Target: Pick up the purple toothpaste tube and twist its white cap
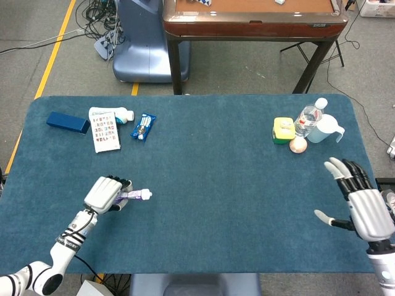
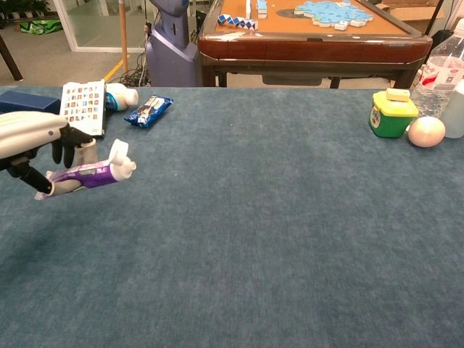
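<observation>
My left hand [image 1: 105,193] [image 2: 32,138] grips the purple toothpaste tube [image 2: 87,174] [image 1: 131,195] and holds it lifted off the blue table, lying roughly level. Its white cap [image 2: 121,159] [image 1: 146,195] points toward the table's middle and sticks out past the fingers. My right hand [image 1: 360,205] hovers open over the table's right edge with its fingers spread and nothing in it; the chest view does not show it.
At the back left lie a dark blue box [image 1: 68,122], a printed card [image 1: 104,129], a white bottle [image 1: 123,115] and a blue snack packet [image 1: 142,126]. At the back right stand a green-yellow container [image 1: 284,130], a water bottle [image 1: 308,117], a jug [image 1: 326,129] and an egg-shaped object [image 1: 298,145].
</observation>
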### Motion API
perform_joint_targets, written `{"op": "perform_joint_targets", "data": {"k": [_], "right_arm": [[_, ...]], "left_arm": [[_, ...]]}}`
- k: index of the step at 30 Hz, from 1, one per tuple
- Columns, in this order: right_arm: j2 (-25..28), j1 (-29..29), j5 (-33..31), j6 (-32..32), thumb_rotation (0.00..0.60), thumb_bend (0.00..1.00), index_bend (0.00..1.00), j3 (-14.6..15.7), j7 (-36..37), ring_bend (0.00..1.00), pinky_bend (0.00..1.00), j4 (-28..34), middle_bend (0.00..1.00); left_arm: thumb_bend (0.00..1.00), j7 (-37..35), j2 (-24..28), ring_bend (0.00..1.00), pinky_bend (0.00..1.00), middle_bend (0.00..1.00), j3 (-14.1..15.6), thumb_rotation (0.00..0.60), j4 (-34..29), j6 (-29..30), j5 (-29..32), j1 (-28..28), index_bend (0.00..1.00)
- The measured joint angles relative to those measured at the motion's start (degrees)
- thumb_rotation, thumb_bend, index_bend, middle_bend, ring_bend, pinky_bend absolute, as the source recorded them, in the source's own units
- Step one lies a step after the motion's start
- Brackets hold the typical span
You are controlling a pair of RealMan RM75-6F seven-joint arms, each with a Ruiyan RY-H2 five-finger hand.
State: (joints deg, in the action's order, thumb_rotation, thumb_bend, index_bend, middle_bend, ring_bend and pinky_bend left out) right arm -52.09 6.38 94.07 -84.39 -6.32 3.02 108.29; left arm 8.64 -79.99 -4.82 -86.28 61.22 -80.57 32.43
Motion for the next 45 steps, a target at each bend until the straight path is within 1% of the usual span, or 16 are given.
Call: {"op": "perform_joint_targets", "data": {"k": [2, 5, 8, 12, 17, 22, 28, 34, 45], "right_arm": [[1.0, 2.4, 1.5, 2.4, 0.463, 0.1, 0.01, -0.6, -1.2, 0.0, 0.0, 2.0, 0.09], [1.9, 6.2, 2.9, 6.4, 0.393, 0.14, 0.09, -1.8, -3.1, 0.0, 0.0, 4.9, 0.1], [2.1, 10.2, 3.6, 10.5, 0.357, 0.15, 0.16, -3.1, -5.7, 0.0, 0.0, 7.4, 0.1], [1.3, 15.1, 2.9, 15.9, 0.326, 0.16, 0.18, -4.9, -9.5, 0.0, 0.0, 9.8, 0.1], [-1.9, 20.4, -0.8, 21.5, 0.251, 0.17, 0.2, -6.8, -15.5, 0.0, 0.0, 11.1, 0.1], [-6.7, 25.3, -5.0, 26.4, 0.237, 0.18, 0.22, -7.8, -19.9, 0.0, 0.0, 11.2, 0.1], [-11.8, 29.6, -8.0, 29.7, 0.231, 0.18, 0.22, -8.0, -23.6, 0.0, 0.0, 10.1, 0.09], [-16.3, 32.4, -10.5, 31.0, 0.23, 0.19, 0.22, -7.6, -27.5, 0.0, 0.0, 8.2, 0.09], [-21.7, 35.8, -13.9, 31.0, 0.231, 0.19, 0.22, -6.8, -31.8, 0.0, 0.0, 5.6, 0.09]], "left_arm": [[0.43, -1.0, 1.3, 0.48, 0.44, 0.66, -0.6, 0.6, -2.8, -1.1, 0.0, 0.9, 0.57], [0.44, -1.1, 2.8, 0.49, 0.44, 0.68, -1.6, 0.6, -6.4, -2.9, 0.4, 2.4, 0.57], [0.44, -0.3, 3.8, 0.5, 0.44, 0.71, -2.7, 0.6, -9.3, -4.9, 2.1, 3.9, 0.58], [0.44, 1.7, 4.9, 0.51, 0.45, 0.73, -4.0, 0.6, -12.3, -6.8, 4.7, 5.7, 0.59], [0.44, 3.8, 5.9, 0.52, 0.45, 0.74, -5.2, 0.6, -15.2, -8.0, 7.6, 7.3, 0.59], [0.44, 5.2, 6.6, 0.52, 0.45, 0.75, -6.2, 0.6, -17.2, -8.9, 10.9, 8.8, 0.6], [0.44, 6.9, 6.6, 0.52, 0.45, 0.75, -7.1, 0.6, -18.3, -9.9, 15.3, 10.7, 0.6], [0.44, 8.3, 6.3, 0.52, 0.45, 0.75, -7.7, 0.6, -19.3, -10.4, 18.9, 12.7, 0.6], [0.45, 9.1, 5.8, 0.52, 0.46, 0.75, -7.6, 0.6, -20.0, -8.9, 21.0, 14.0, 0.6]]}}
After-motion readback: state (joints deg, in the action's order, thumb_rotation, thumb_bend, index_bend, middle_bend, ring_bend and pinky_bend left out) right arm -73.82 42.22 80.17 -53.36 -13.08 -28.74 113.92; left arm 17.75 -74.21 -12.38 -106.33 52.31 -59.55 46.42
